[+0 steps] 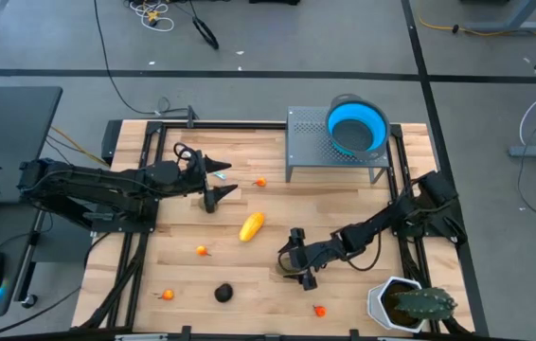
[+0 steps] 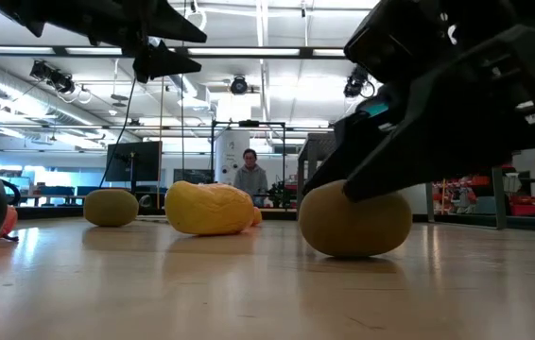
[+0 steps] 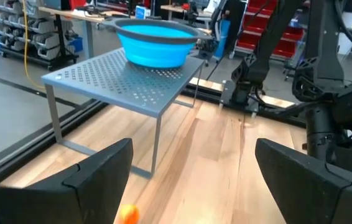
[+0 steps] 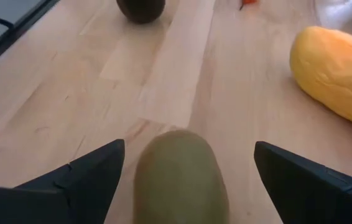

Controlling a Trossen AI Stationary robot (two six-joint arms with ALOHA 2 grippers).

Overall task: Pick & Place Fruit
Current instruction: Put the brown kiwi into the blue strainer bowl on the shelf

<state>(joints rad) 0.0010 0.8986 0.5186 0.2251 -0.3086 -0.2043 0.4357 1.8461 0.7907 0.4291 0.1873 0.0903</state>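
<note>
While the right gripper (image 4: 185, 171) holds its jaws spread around the olive-brown oval fruit (image 4: 181, 177), uneven closure risks rolling the smooth fruit out sideways

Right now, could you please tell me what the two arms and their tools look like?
Both arms are dark, nearly black, and jointed. The left tool ends in two pointed wedge-shaped fingers; the right tool has the same matte dark wedges. I see small white markings on the right tool.

Grey floor (image 1: 277, 38) with loose cables (image 1: 150, 11), ceiling strip lights (image 2: 249, 52), red shelving (image 3: 250, 25), seated person (image 2: 250, 177)
</note>
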